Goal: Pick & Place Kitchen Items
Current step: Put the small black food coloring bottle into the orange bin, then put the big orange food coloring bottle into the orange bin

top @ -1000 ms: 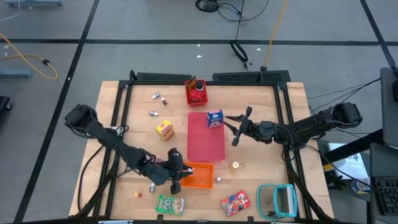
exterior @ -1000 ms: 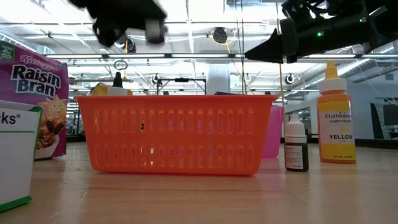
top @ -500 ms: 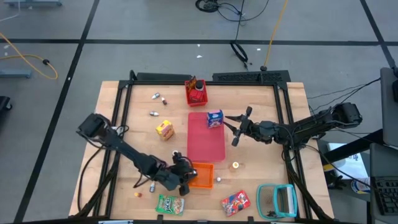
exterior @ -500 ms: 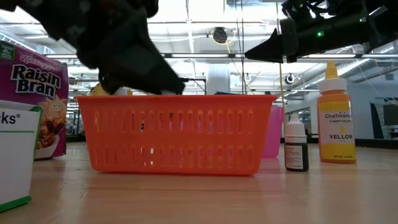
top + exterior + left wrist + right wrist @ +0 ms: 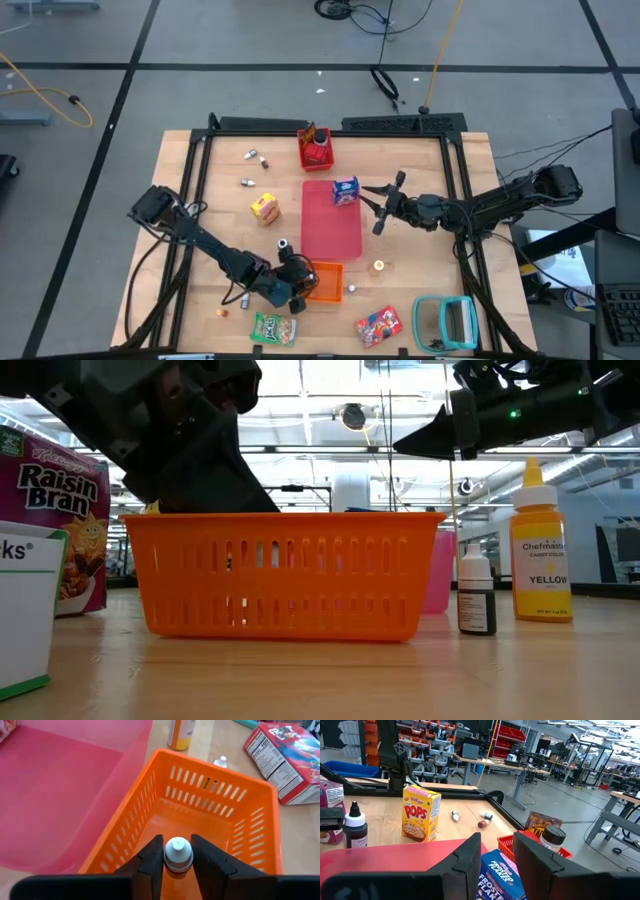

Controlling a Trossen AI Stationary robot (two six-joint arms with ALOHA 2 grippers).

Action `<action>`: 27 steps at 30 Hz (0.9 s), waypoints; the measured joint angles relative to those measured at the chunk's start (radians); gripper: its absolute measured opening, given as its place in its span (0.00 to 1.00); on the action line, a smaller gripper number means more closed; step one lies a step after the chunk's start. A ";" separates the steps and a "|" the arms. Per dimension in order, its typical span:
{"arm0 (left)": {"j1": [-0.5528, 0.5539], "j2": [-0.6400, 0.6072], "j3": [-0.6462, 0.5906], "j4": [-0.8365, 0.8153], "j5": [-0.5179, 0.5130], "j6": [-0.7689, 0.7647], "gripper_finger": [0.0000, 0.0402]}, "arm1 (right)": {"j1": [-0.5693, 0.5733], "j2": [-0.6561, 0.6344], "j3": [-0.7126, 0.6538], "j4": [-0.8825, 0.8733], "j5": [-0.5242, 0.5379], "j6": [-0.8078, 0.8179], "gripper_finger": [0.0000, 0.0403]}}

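Now your left gripper is over the near end of the orange basket, and a small bottle with a white cap sits between its jaws. The jaws stand on both sides of the cap, but you cannot tell if they still press it or have just let go. In the high view this gripper is at the left edge of the orange basket, near the front of the tabletop.

Your right gripper waits above the tabletop, just beside the blue carton that stands at the far end of the pink mat. Its jaws are a little apart and hold nothing; the right wrist view shows the blue carton below the gap.

Other items are spread around: a yellow carton left of the mat, a red basket with jars at the back, a green packet and a red packet at the front edge, and a yellow bottle with a small dark bottle beside the orange basket.
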 joint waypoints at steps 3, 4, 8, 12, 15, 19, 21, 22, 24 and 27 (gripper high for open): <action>0.003 0.000 0.000 0.000 -0.001 0.005 0.26 | 0.000 0.000 0.000 0.000 0.000 0.000 0.26; 0.003 0.000 0.000 0.000 0.000 0.008 0.26 | 0.000 0.000 0.000 0.000 0.000 0.000 0.26; 0.003 0.000 0.000 0.000 0.003 0.025 0.26 | 0.000 0.000 0.000 0.000 0.000 0.000 0.26; 0.009 0.000 0.000 0.000 0.003 0.025 0.27 | 0.000 0.000 0.000 0.000 0.000 -0.004 0.26; 0.016 0.000 0.000 0.000 0.003 0.024 0.27 | 0.000 0.000 0.000 0.000 0.000 -0.004 0.25; 0.018 0.000 0.000 0.003 0.003 0.025 0.27 | 0.000 0.000 0.000 0.000 0.000 -0.004 0.25; 0.018 0.000 0.000 0.005 0.003 0.024 0.27 | 0.000 0.000 0.000 0.000 0.000 -0.004 0.25; 0.018 0.000 0.000 0.008 0.004 0.024 0.27 | 0.000 0.000 0.000 0.000 0.000 -0.004 0.25; 0.018 0.000 0.000 0.035 0.005 0.036 0.27 | 0.000 0.000 0.000 -0.001 0.000 -0.004 0.25; 0.018 -0.001 0.000 0.099 0.032 0.085 0.27 | 0.000 0.000 0.000 -0.001 0.000 -0.004 0.25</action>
